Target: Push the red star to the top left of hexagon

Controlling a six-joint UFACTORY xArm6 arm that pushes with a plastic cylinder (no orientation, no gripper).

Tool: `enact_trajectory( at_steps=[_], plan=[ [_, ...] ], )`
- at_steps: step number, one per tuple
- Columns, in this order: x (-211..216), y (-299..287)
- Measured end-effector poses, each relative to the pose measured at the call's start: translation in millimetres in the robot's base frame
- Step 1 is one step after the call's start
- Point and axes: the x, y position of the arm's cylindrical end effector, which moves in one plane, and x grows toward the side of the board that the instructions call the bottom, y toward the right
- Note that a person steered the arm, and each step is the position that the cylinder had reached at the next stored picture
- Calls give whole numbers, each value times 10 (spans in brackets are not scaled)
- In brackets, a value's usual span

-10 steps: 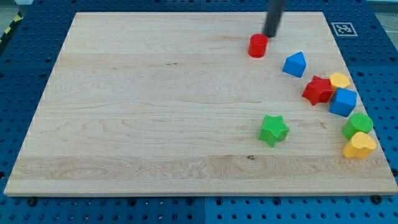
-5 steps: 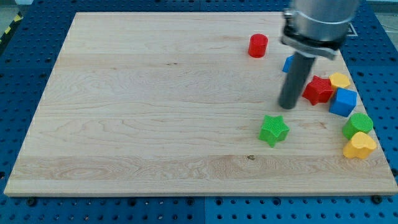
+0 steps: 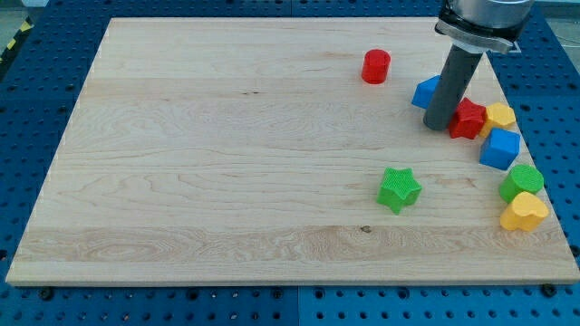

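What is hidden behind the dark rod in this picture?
The rod covers the left part of the red star and the right part of the blue block. My tip stands at the star's left edge; whether it touches cannot be seen.

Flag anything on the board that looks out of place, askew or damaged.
Nothing stands out. The blocks sit flat and intact on the wooden board; my tip rests against the left side of the red star.

Tool tip (image 3: 437,126) sat near the tabletop (image 3: 227,163) right edge, against the red star's (image 3: 468,119) left side, partly covering the blue block (image 3: 425,92); yellow block (image 3: 498,115) touched the star's right.
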Motion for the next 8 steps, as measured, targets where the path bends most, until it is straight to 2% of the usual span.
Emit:
enact_trajectory(
  at_steps=[1,2,4,5,8],
  plan=[
    [113,-5],
    [-44,-5],
    [510,30],
    [431,202],
    [-264,202]
  ],
)
